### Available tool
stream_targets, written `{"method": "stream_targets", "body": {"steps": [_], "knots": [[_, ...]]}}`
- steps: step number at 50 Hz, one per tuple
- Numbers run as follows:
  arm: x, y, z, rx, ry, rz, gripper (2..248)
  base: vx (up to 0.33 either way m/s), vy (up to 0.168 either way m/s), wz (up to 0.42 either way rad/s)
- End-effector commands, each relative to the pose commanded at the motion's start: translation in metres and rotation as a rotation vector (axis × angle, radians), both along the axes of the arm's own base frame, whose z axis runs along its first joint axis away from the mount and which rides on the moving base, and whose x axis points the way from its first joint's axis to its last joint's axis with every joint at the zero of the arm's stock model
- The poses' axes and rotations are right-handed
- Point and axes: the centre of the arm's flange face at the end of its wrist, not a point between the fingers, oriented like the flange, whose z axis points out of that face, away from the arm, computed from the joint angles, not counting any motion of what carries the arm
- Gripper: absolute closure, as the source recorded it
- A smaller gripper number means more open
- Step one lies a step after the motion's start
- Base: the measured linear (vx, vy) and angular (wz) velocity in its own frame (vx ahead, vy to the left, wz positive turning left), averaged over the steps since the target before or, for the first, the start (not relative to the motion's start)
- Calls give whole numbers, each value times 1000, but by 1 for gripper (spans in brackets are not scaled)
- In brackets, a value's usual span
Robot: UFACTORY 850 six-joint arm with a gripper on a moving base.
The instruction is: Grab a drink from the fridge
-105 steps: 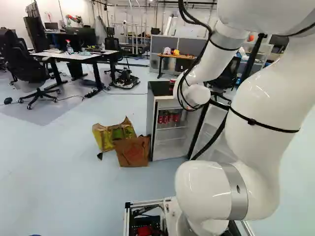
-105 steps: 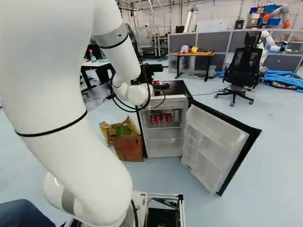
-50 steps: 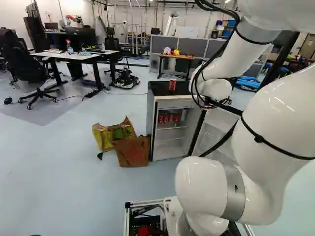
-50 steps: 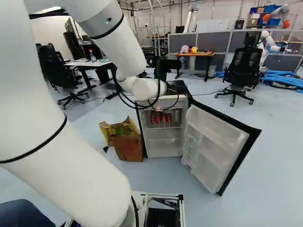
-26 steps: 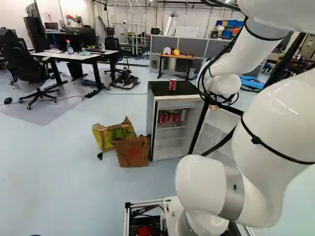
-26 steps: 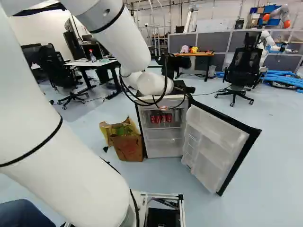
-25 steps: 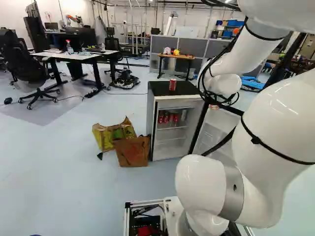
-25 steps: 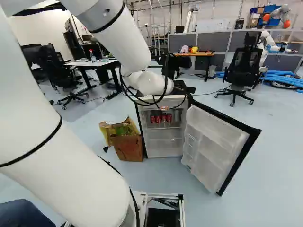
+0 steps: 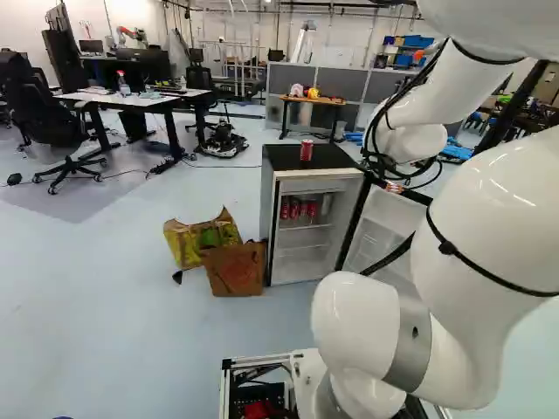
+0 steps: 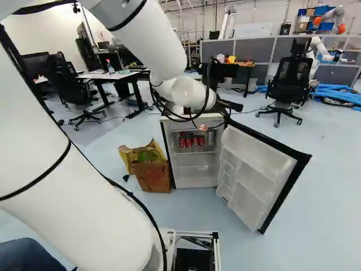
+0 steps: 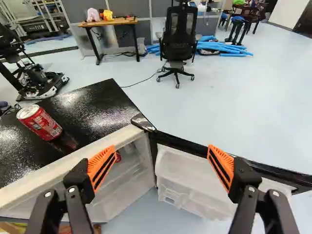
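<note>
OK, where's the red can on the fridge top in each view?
Left base view: red can on the fridge's black top, left of the arm.
Right base view: not visible; the arm crosses the top.
Wrist view: on the top, outside the claw.
Shared landmark: open fridge door.

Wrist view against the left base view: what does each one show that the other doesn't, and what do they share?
Only the wrist view: the claw seen open, its two orange-padded fingers well apart, and the black office chair near the blue tubes.

Only the left base view: the full row of red cans inside the fridge, the white desk, and the spray bottle on it.

Both: the fridge, its open door, the red can on top, the wooden-topped table and the blue tubes.
</note>
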Motion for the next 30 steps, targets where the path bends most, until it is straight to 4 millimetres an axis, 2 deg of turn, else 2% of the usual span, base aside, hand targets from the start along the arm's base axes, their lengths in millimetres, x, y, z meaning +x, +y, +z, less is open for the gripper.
{"method": "stream_targets", "body": {"steps": [30], "knots": [[-7,-41,23,9,74,-57,3,0,0,0]]}}
